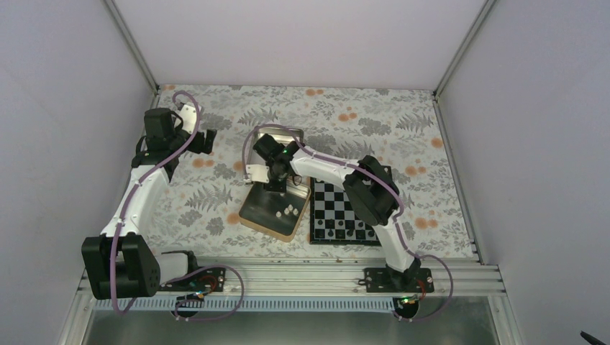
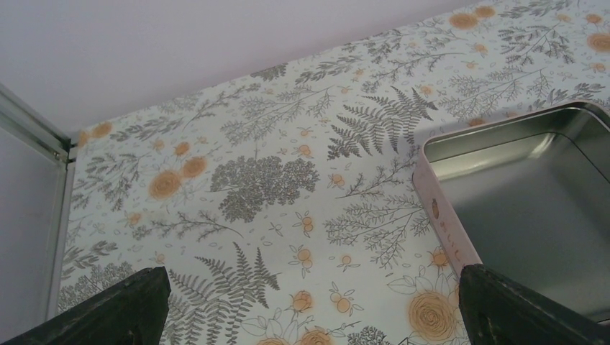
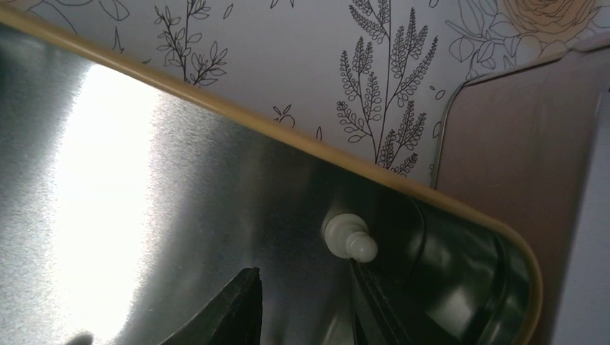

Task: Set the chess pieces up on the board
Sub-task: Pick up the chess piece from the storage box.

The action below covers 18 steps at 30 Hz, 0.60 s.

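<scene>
The black-and-silver board [image 1: 347, 205] lies right of centre, with several tiny pieces along its near rows. A shallow metal tin [image 1: 259, 215] beside its left edge holds a few cream-white chess pieces [image 1: 288, 212]. My right gripper [image 1: 275, 188] reaches down into this tin. In the right wrist view it [image 3: 306, 291] is open and empty, and one white pawn [image 3: 349, 238] stands on the tin floor [image 3: 180, 215] just at the tip of the right-hand finger [image 3: 370, 298], near the tin's corner. My left gripper [image 1: 210, 140] is open and empty above the cloth at the far left [image 2: 309, 316].
A second, empty metal tin [image 1: 284, 135] sits behind the first, and also shows in the left wrist view [image 2: 532, 194]. The first tin's tan rim [image 3: 288, 136] runs close behind the pawn. A pinkish-brown tin side [image 3: 518, 122] is at the right. A flowered cloth [image 1: 216, 194] covers the table.
</scene>
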{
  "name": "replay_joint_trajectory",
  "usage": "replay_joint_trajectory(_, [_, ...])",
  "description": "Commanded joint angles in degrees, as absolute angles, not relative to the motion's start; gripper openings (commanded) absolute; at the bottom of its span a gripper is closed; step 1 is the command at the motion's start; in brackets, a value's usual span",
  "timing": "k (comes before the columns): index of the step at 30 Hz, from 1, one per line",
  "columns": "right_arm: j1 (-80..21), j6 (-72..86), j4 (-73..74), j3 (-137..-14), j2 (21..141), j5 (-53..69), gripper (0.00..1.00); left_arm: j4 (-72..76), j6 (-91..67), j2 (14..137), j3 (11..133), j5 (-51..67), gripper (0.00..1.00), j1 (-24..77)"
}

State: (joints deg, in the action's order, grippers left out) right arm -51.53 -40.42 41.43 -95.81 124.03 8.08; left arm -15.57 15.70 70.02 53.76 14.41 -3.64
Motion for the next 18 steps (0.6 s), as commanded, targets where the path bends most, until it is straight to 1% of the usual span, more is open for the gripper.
replay_joint_trajectory(1, [-52.2, -40.8, 39.2, -96.3, 125.1, 5.8, 0.34, -16.0, 16.0, 69.1, 53.7, 15.8, 1.00, -3.9])
replay_joint_trajectory(6, [-52.4, -41.0, 39.5, -97.2, 125.6, 3.8, 0.34, -16.0, 16.0, 69.1, 53.7, 15.9, 1.00, -3.9])
replay_joint_trajectory(18, [-52.9, -39.7, 38.9, -96.0, 122.6, 0.4, 0.34, -15.9, 16.1, 69.2, 53.7, 16.1, 1.00, -3.9])
